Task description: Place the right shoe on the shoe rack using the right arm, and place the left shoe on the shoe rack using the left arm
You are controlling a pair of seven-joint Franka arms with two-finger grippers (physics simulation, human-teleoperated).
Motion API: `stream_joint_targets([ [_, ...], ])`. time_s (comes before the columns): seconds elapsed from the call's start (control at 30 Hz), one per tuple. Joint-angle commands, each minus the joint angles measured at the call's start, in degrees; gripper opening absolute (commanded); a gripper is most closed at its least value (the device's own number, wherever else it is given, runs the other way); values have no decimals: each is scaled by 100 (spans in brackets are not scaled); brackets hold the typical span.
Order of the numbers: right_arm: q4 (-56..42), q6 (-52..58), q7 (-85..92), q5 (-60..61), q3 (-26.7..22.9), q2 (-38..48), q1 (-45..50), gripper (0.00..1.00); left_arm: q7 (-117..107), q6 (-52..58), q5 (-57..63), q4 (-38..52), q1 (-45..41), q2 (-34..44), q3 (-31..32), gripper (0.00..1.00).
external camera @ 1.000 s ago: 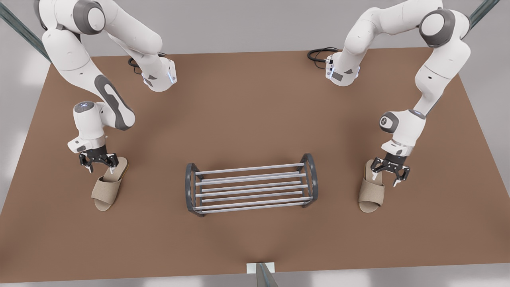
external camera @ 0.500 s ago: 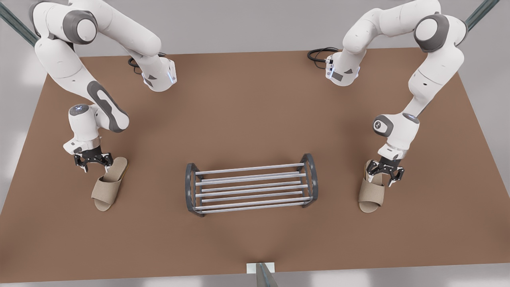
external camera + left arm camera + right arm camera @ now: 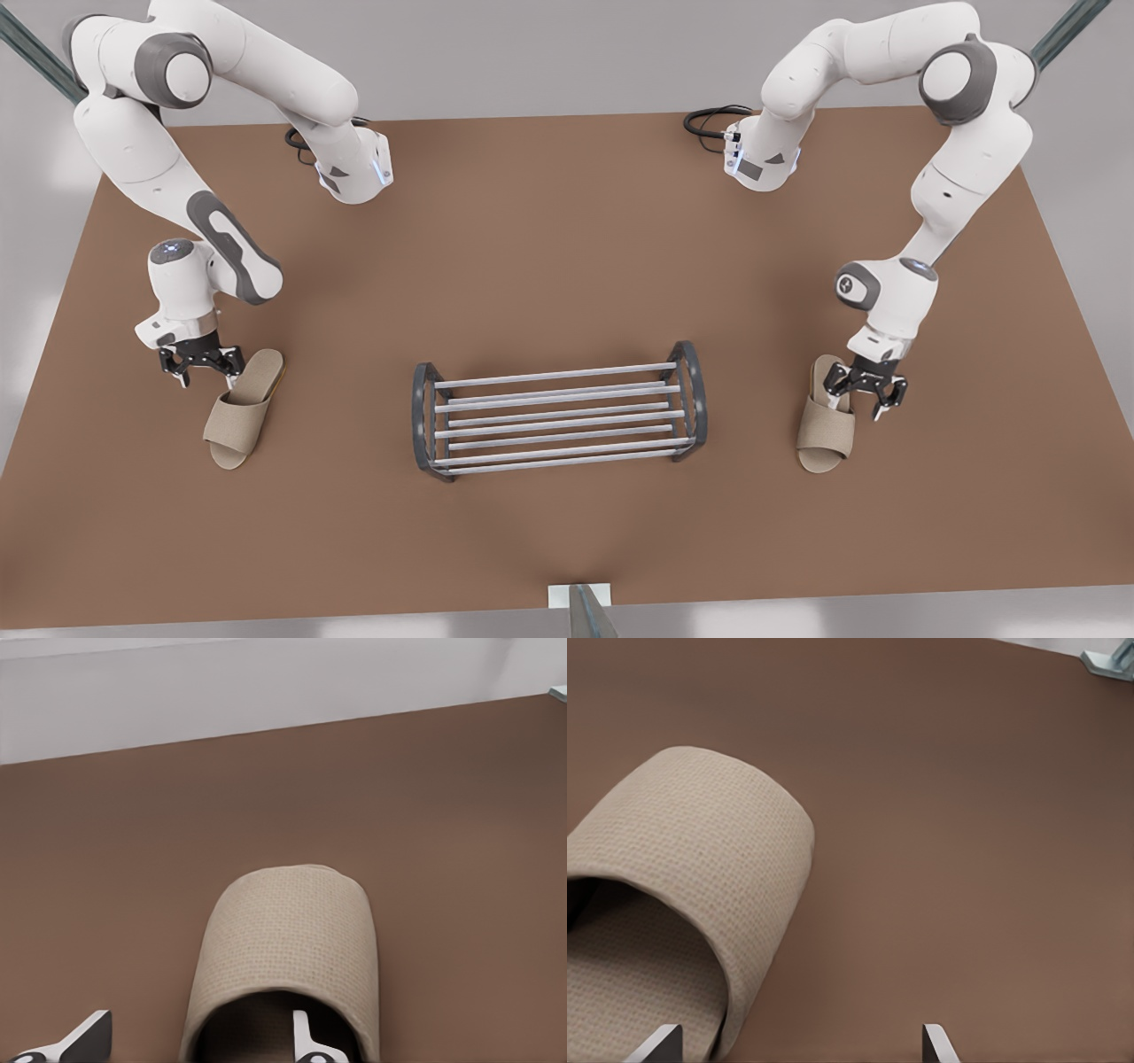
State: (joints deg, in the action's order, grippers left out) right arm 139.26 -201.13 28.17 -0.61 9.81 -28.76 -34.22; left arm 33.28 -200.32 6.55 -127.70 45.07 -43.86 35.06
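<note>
Both beige fabric open-toe slippers with thin yellow soles lie flat on the brown tabletop [image 3: 549, 266], neither yet on the low shoe rack of dark grey arched end frames and silver bars [image 3: 558, 409], and none of the three has moved over the last second. The right shoe [image 3: 241, 409] is at 9 o'clock of the rack, well apart from it, toe toward 7 o'clock. The left shoe [image 3: 826, 416] is at 3 o'clock, toe toward 6 o'clock. The black two-finger right gripper [image 3: 199, 361] has drifted toward 9 o'clock since one second ago and now sits lower, at the shoe's heel end, on the side away from the rack. It is spread wide and grips nothing. The left gripper [image 3: 864, 387] has also come down, and it is likewise spread and empty, straddling the outer edge of its shoe behind the strap. The left wrist view adds what the front view hides. One finger [image 3: 302, 1035] stands over the insole at the mouth of the wide strap of the left shoe [image 3: 288, 939], and the other is over bare table. In the right wrist view one fingertip [image 3: 663, 1041] is just beside the side edge of the right shoe [image 3: 709, 833] and its mate is over bare table; whether either touches cannot be told.
</note>
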Motion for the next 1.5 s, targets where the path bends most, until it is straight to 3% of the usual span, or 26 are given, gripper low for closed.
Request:
stream_joint_targets([
  [0.0,-5,3,180,280,12,10,56,100,3,2,22,61,-42,-62,1,99],
  [0.1,-5,3,180,905,259,11,73,100,3,2,22,132,-60,-70,1,99],
  [0.53,-189,3,180,1080,267,-121,82,100,-6,2,74,211,-104,-202,-8,95],
  [0.57,-207,3,180,1116,267,-121,91,100,3,2,65,211,-104,-202,-8,90],
  [0.63,-216,3,180,1283,267,-121,126,100,3,2,65,211,-104,-202,-8,64],
  [0.7,-295,3,180,2143,267,-121,714,100,3,2,65,211,-95,-202,-8,49],
  [1.0,-391,3,171,2223,267,-139,671,100,3,2,13,264,-51,-167,-17,25],
  [1.23,-672,3,171,2197,250,-367,601,100,-58,72,-216,580,-139,35,19,21],
  [1.33,-875,3,171,2223,250,-543,627,100,-67,345,-1086,633,-684,545,1,21],
  [1.47,-875,3,171,2223,250,-552,636,100,-76,1109,-1490,1380,-1219,667,-139,21],
])
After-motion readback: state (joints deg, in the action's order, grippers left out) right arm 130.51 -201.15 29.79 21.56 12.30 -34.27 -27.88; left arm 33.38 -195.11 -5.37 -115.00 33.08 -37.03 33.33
